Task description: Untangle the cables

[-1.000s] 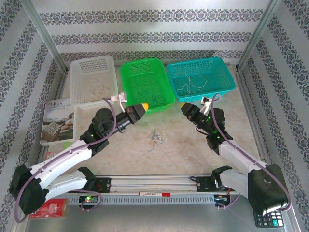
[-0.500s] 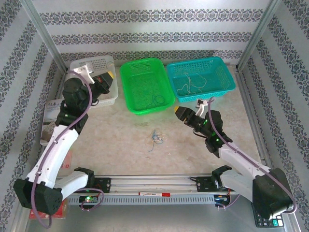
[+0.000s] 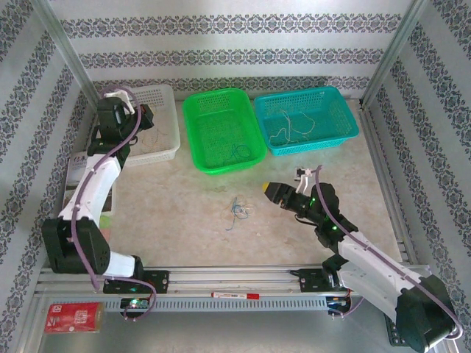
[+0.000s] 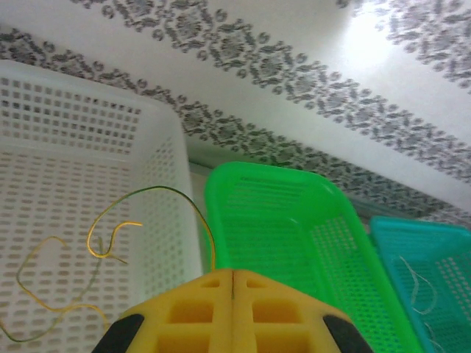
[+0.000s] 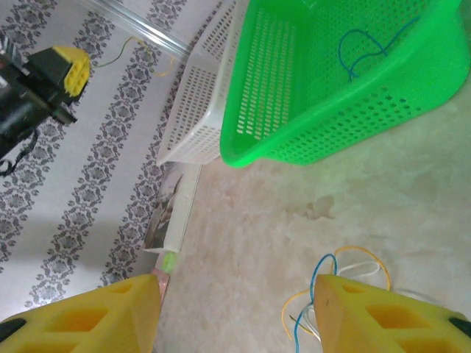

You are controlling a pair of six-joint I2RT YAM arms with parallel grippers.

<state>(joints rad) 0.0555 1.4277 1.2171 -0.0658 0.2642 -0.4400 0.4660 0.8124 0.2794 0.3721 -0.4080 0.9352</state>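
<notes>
Cables in blue, yellow and white lie tangled on the table, between your two arms and well short of the baskets. Your right gripper hovers low just to the right of that tangle, with its fingers partly open. In its wrist view the loops lie on the table beside and partly behind one finger, and you cannot tell whether it touches them.

Beyond, three baskets stand in a row at the far edge. The green basket, in the middle, holds one blue cable. The teal basket, on the right, holds whitish cables. The white basket, on the left, holds yellow cables.

Your left gripper hangs high over the white basket. Its fingers are pressed together, pinching a thin yellow cable. That cable curls up from the seam between them and loops in front of the basket's wall.
</notes>
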